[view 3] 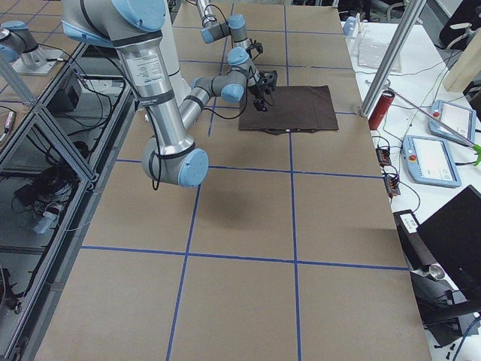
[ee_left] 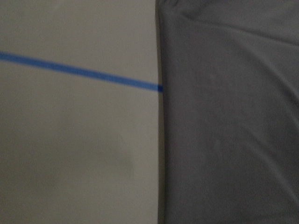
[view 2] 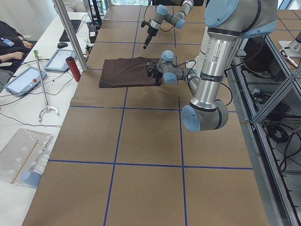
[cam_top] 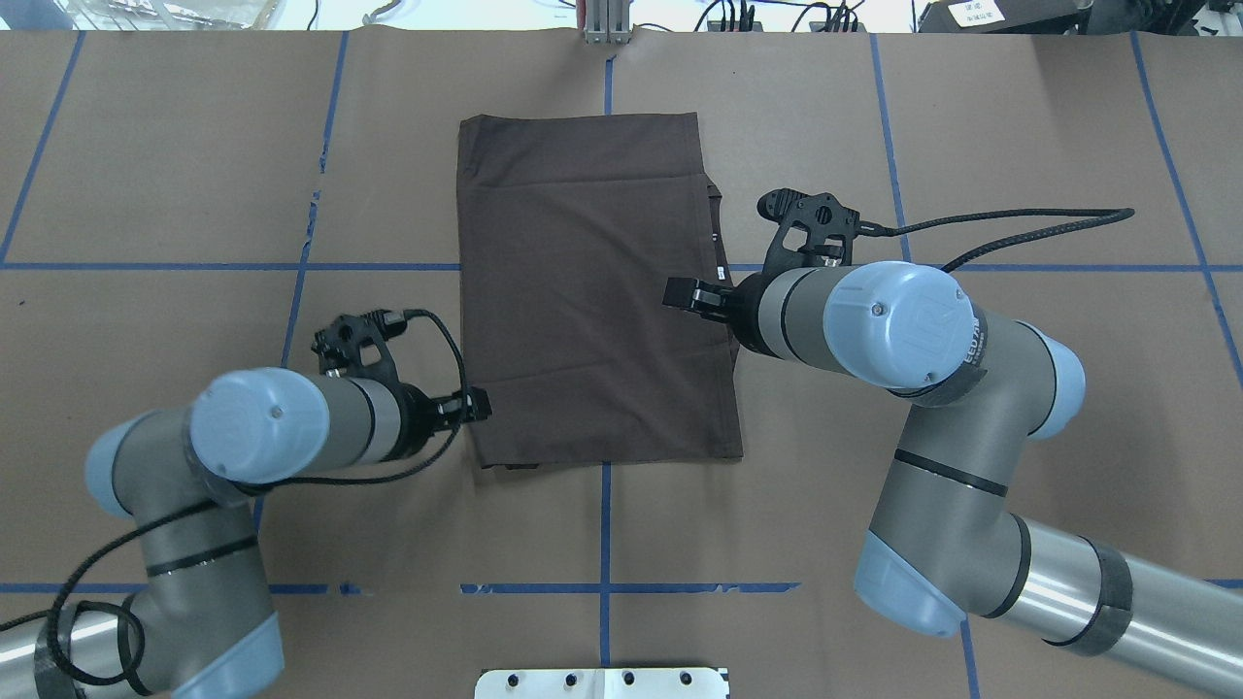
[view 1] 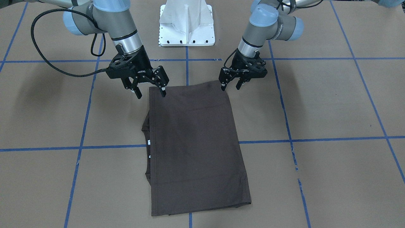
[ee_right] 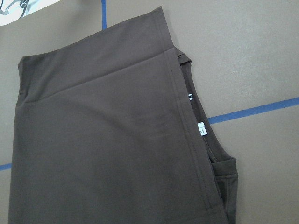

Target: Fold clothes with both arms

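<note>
The dark brown T-shirt (view 1: 196,145) lies flat on the table, folded into a long rectangle, and also shows from overhead (cam_top: 592,282). Its white neck tags (view 1: 148,142) peek out along one long edge, seen too in the right wrist view (ee_right: 202,129). My left gripper (view 1: 231,86) is open and empty at the shirt's corner nearest the robot on my left side (cam_top: 478,405). My right gripper (view 1: 150,92) is open and empty, its fingers over the middle of the shirt's long edge with the tags. The left wrist view shows only the shirt's edge (ee_left: 224,121).
The white pedestal base (view 1: 186,25) stands just behind the shirt. Blue tape lines (view 1: 332,138) grid the brown table. A red cylinder (view 2: 73,69) and tablets (view 2: 23,77) sit on the operators' side table, with a person (view 2: 9,42) there.
</note>
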